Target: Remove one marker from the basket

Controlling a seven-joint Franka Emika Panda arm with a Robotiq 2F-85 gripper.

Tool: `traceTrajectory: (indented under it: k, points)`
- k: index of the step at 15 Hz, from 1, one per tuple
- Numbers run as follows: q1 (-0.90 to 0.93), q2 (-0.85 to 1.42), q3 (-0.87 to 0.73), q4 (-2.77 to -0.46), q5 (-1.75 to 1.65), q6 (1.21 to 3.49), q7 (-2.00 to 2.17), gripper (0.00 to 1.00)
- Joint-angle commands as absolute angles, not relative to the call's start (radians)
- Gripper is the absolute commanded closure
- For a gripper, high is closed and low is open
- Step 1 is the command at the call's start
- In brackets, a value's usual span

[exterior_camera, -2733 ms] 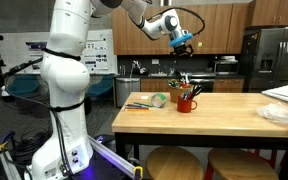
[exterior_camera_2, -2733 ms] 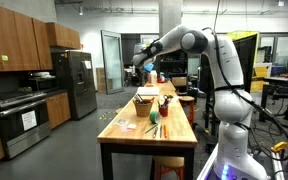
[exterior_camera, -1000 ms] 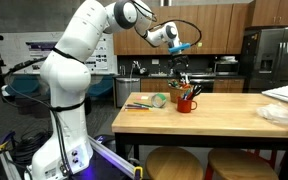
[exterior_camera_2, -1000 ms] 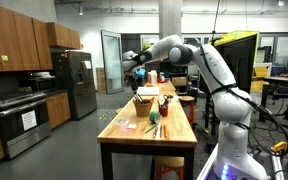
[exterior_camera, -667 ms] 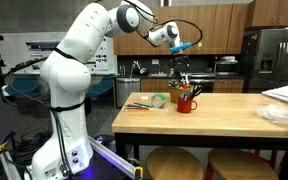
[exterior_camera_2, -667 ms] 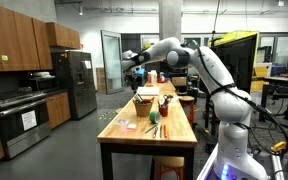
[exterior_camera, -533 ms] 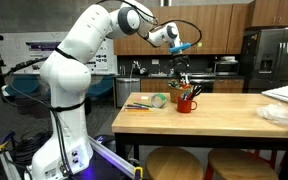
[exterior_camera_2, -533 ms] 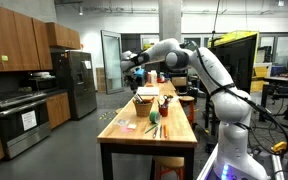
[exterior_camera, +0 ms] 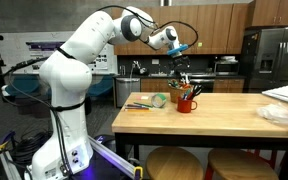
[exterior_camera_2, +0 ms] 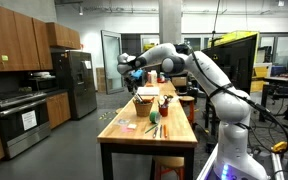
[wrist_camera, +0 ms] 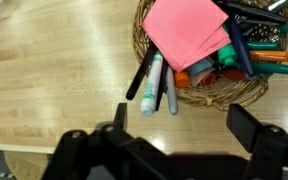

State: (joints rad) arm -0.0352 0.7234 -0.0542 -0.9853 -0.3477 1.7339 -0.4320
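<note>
One desk point(exterior_camera: 229, 108) carried everything. One claw point(exterior_camera: 181, 66) hung released above its far edge, jaws wide, gripping nothing. One wicker basket point(wrist_camera: 224, 93) held pink sheets point(wrist_camera: 184, 35) and the green marker point(wrist_camera: 236, 50) among several others, their count partly hidden by the sheets. Four pens point(wrist_camera: 154, 85) leaned over its rim, between it and the claw.

I see a pale green round object point(exterior_camera: 160, 100) lying on the wooden tabletop point(exterior_camera: 224, 116). Two round stools point(exterior_camera: 174, 162) sit before it, and a steel refrigerator point(exterior_camera: 275, 55) stands behind.
</note>
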Motion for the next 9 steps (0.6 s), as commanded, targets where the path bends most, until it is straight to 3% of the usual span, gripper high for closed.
traceTrajectory:
  k: [1, 9]
  points:
    - [-0.033, 0.78, -0.073, -0.879, -0.347, 1.638, -0.408, 0.0]
    - [-0.076, 0.828, -0.034, -0.799, -0.276, 1.579, -0.519, 0.0]
